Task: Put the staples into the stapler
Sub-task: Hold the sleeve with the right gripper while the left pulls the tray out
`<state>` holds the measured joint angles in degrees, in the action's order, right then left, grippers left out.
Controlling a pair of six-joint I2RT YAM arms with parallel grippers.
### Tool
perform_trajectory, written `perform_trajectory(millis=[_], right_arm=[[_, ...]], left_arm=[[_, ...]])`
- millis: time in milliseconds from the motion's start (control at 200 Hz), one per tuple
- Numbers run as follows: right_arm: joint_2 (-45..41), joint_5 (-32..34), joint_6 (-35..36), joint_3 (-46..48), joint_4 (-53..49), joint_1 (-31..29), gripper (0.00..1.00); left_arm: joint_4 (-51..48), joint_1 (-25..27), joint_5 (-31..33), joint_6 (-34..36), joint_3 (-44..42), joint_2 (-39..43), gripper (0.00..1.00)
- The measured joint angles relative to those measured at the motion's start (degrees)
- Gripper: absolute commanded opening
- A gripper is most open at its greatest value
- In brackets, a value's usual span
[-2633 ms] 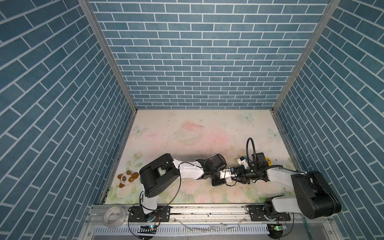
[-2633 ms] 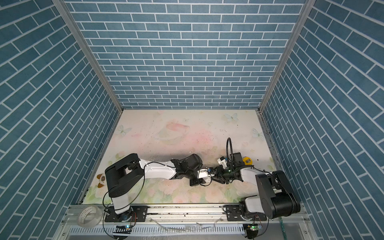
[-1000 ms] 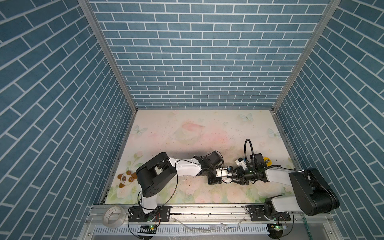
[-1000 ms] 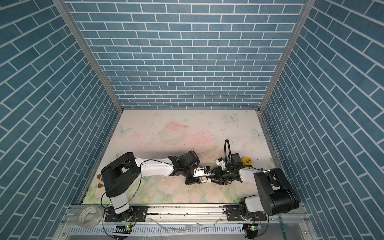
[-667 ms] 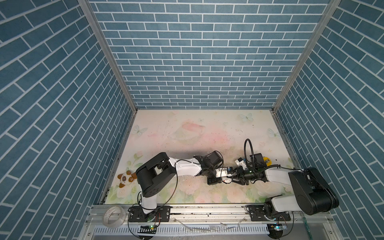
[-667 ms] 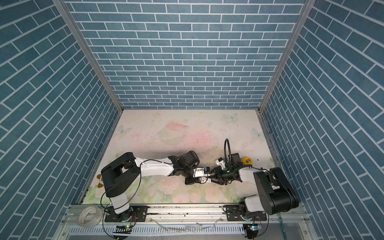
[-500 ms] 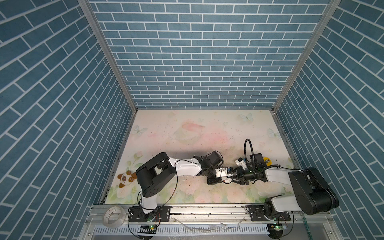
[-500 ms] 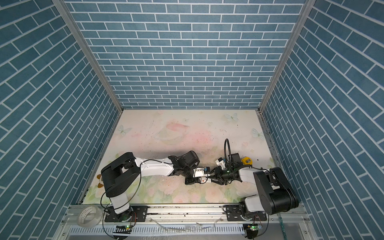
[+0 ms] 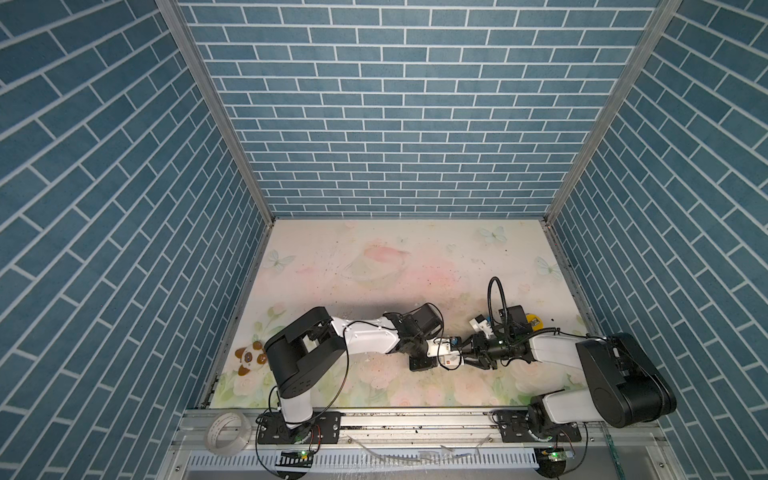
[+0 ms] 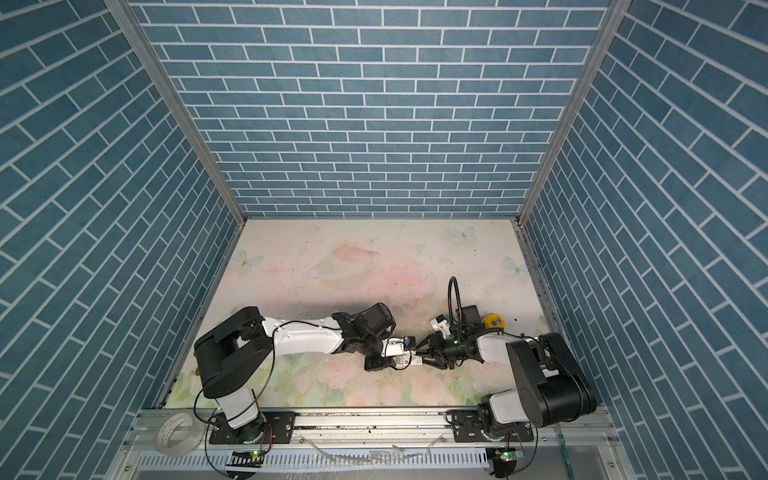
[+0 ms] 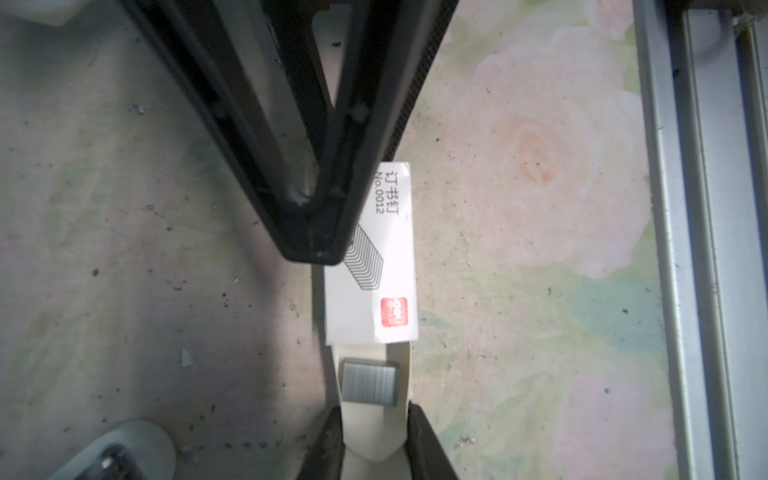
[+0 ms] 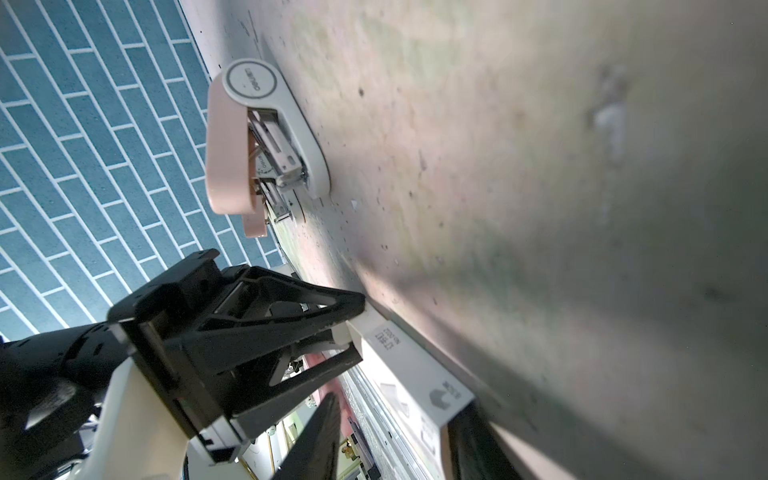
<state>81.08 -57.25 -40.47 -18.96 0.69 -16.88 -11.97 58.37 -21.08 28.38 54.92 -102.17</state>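
Since the earlier frames the left claw has been closed down and the right claw kept almost still, low over the counter. Starting left, the stapler is seen in the right wrist view and, in part, at the lower left of the left wrist view. It is laid on the counter beyond the left claw, pink lid swung up, magazine exposed. In the top views it cannot be made out. The right claw is set over one end of the white sleeve. Out of the sleeve's other end the cardboard tray is drawn partway, and the staples are shown in it as a grey block just past the sleeve's edge. The tray's free end is pinched across its width by the left claw, one finger on each side. Sleeve and tray are laid on one long axis, running claw to claw. The staples are sat between the two claws, just ahead of the left claw's tips, so the left arm is judged nearer both to them and to the stapler. More tray probably has to be drawn out along that axis before a strip can be picked.
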Motion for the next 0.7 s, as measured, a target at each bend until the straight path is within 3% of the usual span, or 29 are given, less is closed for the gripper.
perform_trajectory(millis=[700], right_arm=[[-2.3,2.5,1.2,-0.4,-2.9,0.0,0.47]], left_arm=[[-2.8,0.0,2.9,1.3,-3.6,4.2,0.28]])
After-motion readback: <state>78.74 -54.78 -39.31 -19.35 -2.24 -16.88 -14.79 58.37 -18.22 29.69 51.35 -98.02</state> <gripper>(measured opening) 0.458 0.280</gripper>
